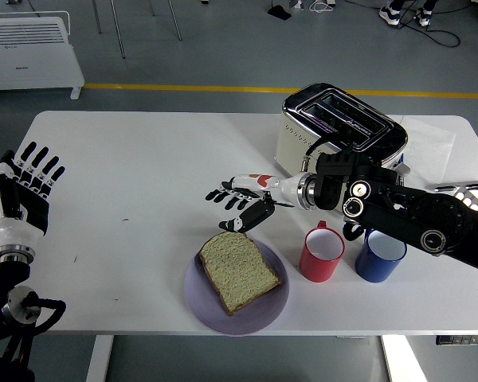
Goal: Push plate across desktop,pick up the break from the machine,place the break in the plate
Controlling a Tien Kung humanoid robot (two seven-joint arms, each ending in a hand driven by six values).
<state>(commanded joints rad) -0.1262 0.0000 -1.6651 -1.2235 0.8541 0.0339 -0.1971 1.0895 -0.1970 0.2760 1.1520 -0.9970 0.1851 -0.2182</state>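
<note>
The bread slice (239, 271) lies flat on the purple plate (201, 298) near the worktop's (143, 175) front edge. Far left of the plate, the left hand (28, 187) rests with fingers spread, empty. Just above the plate, the right hand (240, 201) hovers open, holding nothing, with the toaster (341, 131) beyond it.
</note>
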